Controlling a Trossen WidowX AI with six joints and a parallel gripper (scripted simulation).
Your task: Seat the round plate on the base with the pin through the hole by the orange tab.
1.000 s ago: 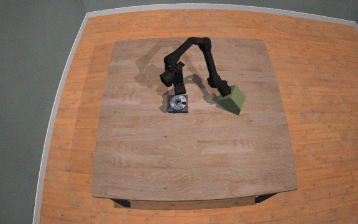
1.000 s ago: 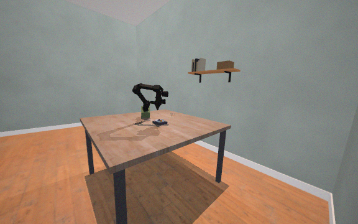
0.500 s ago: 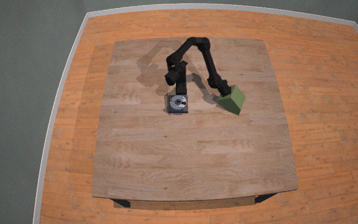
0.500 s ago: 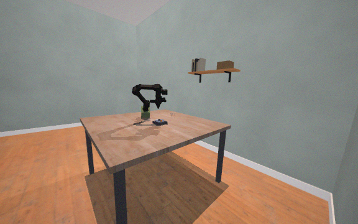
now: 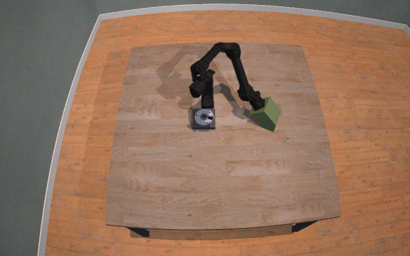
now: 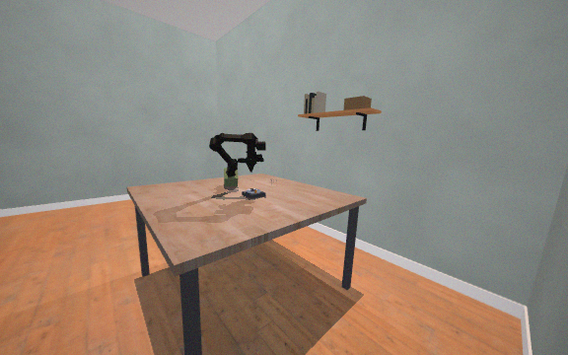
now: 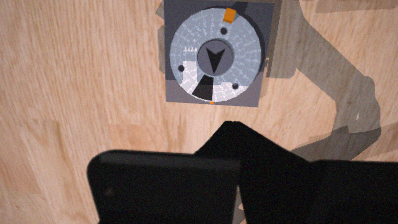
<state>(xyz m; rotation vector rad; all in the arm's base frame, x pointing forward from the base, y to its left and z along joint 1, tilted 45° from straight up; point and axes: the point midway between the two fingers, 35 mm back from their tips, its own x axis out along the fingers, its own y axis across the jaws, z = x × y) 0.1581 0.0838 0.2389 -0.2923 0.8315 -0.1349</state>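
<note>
The round grey plate (image 7: 215, 60) lies on the dark square base (image 7: 216, 95), and both also show in the overhead view, plate (image 5: 206, 120) on base (image 5: 205, 126). Its orange tab (image 7: 229, 15) points to the far edge, with a small hole (image 7: 223, 31) just inside it. Two more holes sit near the rim. A small orange mark (image 7: 212, 102) is on the base's near edge. I cannot tell whether a pin is in any hole. My gripper (image 7: 231, 128) is shut and empty. It hangs well above the base (image 6: 253, 195) in the side view (image 6: 250, 170).
The green block (image 5: 266, 114) that carries the arm stands to the right of the base. A wall shelf (image 6: 339, 113) with books and a box is far behind the table.
</note>
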